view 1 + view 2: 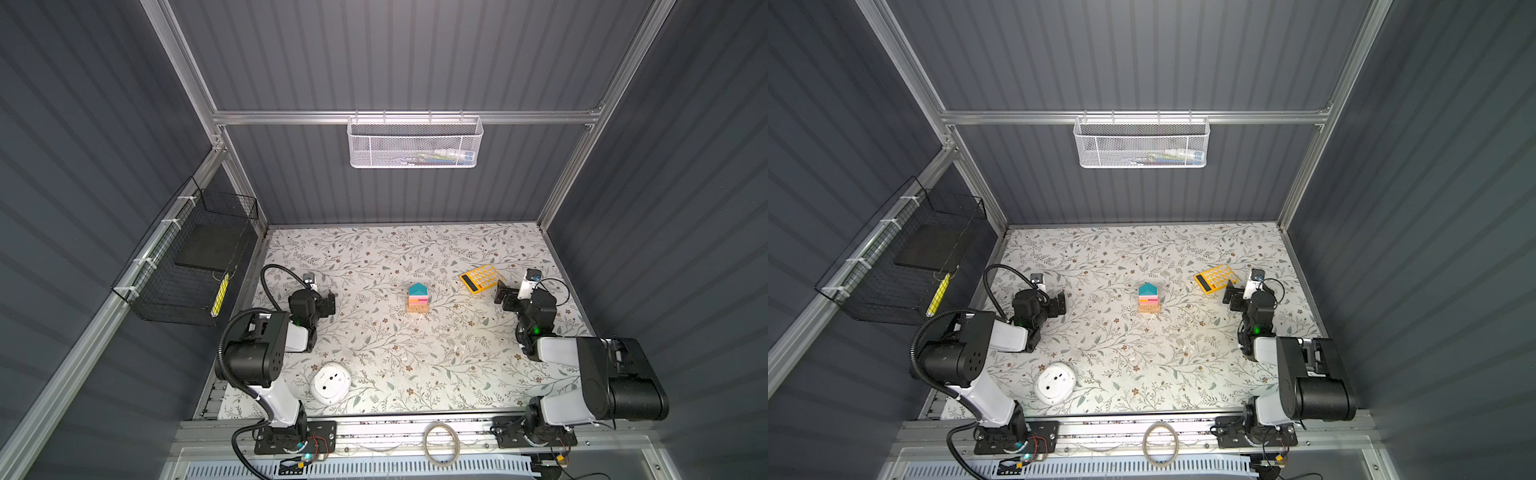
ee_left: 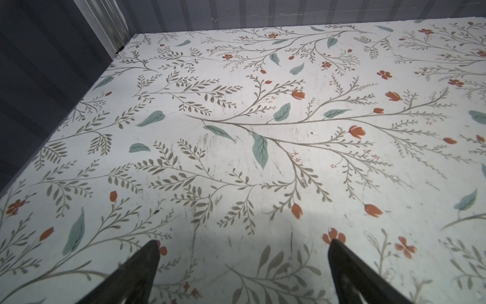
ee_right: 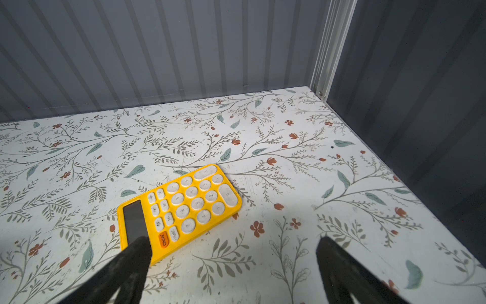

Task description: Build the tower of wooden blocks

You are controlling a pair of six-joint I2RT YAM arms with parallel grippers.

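Over on the left, the left gripper (image 1: 331, 303) hangs low over the flowered table (image 1: 374, 257) with its jaws wide apart. The left wrist view shows both dark fingertips (image 2: 151, 252) with only bare tabletop between and ahead of them, so it holds nothing. The white round device (image 1: 330, 383) lies behind those jaws, nearer the arm's base and well apart from them.

Moving right, the tower (image 1: 417, 300) stands upright near the middle of the table, well apart from the left jaws and about as far from the right ones. It sits between the two grippers and neither touches it. From the bottom it has a tan base (image 1: 417, 309), then thin pink, orange and red layers, then the teal roof block (image 1: 417, 289) on top. Both top views show it the same way (image 1: 1149, 300).

Further right, the yellow calculator (image 1: 480, 278) lies flat, face up, just beside the right gripper (image 1: 500, 293). That gripper's jaws are also spread wide and hold nothing. In the right wrist view the calculator (image 3: 181, 208) lies partly in the gap between them. One fingertip (image 3: 140, 250) covers the corner by its screen, and I cannot tell whether it touches.
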